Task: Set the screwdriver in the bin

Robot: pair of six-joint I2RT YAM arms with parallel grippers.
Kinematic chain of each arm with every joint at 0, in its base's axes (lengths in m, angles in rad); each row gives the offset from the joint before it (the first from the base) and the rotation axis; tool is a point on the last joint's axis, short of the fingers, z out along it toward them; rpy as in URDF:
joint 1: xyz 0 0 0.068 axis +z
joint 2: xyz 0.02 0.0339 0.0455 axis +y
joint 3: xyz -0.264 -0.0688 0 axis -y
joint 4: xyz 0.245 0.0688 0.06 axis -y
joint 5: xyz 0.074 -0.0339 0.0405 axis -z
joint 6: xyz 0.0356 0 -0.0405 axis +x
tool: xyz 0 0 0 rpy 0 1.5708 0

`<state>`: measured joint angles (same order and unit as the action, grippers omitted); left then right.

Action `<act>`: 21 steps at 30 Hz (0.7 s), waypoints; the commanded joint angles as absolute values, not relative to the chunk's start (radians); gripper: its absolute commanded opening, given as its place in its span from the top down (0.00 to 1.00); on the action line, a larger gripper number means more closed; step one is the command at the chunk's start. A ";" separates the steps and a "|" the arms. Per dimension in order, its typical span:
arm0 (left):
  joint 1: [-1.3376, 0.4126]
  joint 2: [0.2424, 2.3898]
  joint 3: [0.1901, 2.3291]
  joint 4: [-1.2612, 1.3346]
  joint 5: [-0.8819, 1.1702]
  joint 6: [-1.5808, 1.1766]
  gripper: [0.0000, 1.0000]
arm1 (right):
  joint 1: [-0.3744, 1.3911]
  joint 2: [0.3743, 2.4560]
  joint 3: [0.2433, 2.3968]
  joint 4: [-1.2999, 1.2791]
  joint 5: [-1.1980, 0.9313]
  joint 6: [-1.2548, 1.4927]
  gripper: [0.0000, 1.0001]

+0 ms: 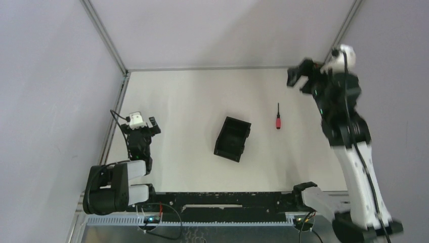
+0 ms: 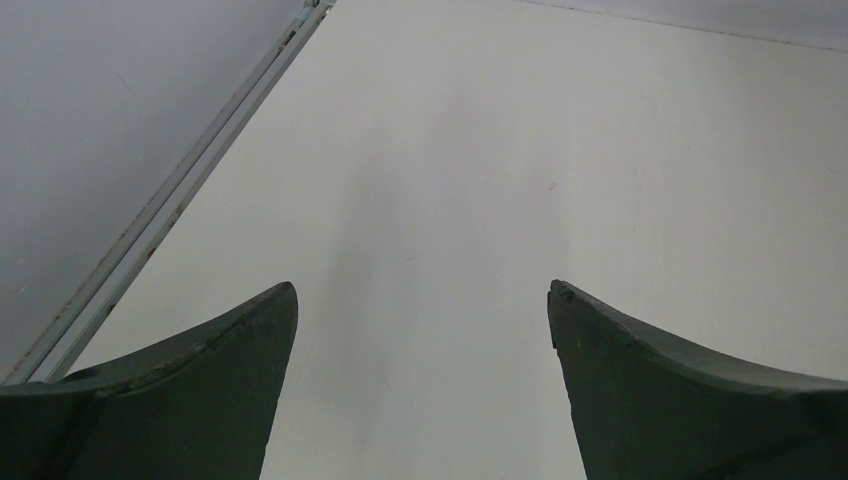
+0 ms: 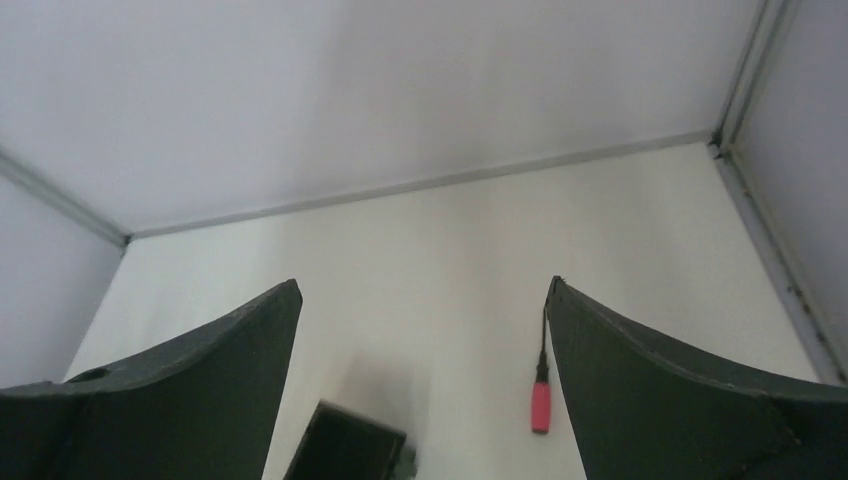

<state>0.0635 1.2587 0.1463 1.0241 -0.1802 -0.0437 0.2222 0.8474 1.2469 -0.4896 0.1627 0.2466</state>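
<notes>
Screwdriver (image 1: 277,120) lies flat on the worktop (image 1: 192,96), near the bin's (image 1: 221,135) right side, not touching it. Right end effector (image 1: 295,77) hangs at the far right, fingers apart, empty. Left end effector (image 2: 422,290) sits well left, fingers apart, empty.

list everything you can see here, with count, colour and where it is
screwdriver: one, red handle and black shaft, lying on the table right of the bin
bin: one, black, open-topped, mid-table
table: one, white, under everything
left gripper: one, dark fingers, open, over the table's left side
right gripper: one, dark fingers, open, raised at the far right
</notes>
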 commanded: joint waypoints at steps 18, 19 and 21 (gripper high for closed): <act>0.059 1.259 0.192 1.059 -0.184 -0.026 0.00 | 0.058 2.105 1.667 -0.916 0.041 0.160 0.34; 0.058 1.258 0.192 1.058 -0.183 -0.026 0.00 | 0.058 2.123 1.660 -0.906 0.039 0.159 0.38; 0.058 1.259 0.191 1.059 -0.183 -0.026 0.00 | 0.058 2.156 1.652 -0.890 0.044 0.154 0.46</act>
